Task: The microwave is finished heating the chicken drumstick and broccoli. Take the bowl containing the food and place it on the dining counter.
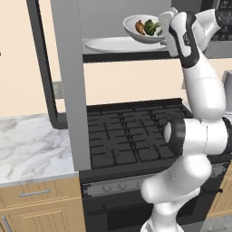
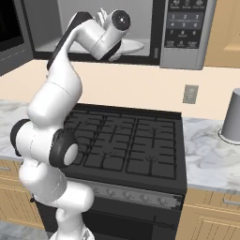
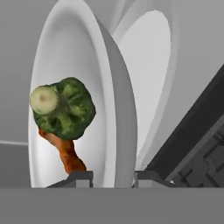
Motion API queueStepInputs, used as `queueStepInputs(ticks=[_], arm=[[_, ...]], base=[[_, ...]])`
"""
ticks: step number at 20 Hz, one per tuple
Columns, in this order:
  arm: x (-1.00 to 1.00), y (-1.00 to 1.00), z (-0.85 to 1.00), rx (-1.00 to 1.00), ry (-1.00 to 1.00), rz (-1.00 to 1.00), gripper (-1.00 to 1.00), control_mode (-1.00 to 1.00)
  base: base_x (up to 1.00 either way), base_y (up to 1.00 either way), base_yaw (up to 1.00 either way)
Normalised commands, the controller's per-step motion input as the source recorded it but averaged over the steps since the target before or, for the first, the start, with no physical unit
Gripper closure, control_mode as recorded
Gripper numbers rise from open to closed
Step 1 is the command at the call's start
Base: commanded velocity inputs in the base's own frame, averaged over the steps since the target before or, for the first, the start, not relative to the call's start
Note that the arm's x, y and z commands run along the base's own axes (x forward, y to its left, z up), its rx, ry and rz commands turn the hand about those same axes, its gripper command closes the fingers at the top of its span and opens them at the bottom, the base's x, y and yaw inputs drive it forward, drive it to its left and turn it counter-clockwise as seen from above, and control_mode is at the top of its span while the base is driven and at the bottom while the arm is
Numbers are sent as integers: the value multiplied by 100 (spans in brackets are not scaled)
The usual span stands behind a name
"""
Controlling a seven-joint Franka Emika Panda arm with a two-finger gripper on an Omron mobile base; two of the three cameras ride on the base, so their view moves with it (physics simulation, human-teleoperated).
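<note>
A white bowl [image 1: 141, 28] hangs above the round turntable [image 1: 118, 44] in the open microwave [image 2: 185, 33], its near rim pinched between the two fingertips [image 3: 78, 178] of the robot's tool [image 3: 113, 179], one tip inside the rim and one outside. The tool's tips are clamped on that rim, with the wall of the bowl running straight up from between them in the hand view. From the left base view the bowl sits just to the left of the tool [image 1: 166, 28], clear of the turntable and tilted, its open side facing up and toward the tool. Inside, the broccoli [image 3: 64, 107] lies against the bowl's floor with its pale cut stem turned toward the hand camera. The chicken drumstick [image 3: 66, 153] lies just beyond the broccoli from the tool, touching it, its long axis running in the hand view from the tool's tip toward the floret. Below the microwave sits a black stove [image 2: 126, 140].
</note>
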Motion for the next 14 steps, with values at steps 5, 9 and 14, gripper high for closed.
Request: queueStepInputs(ticks=[5, 9, 14], arm=[[-100, -44, 0, 5, -10, 0, 100, -100], [-100, -52, 0, 2, 0, 0, 100, -100], [-100, -42, -1, 0, 4, 0, 100, -100]], base=[[0, 0, 0], [0, 0, 0], [0, 0, 0]])
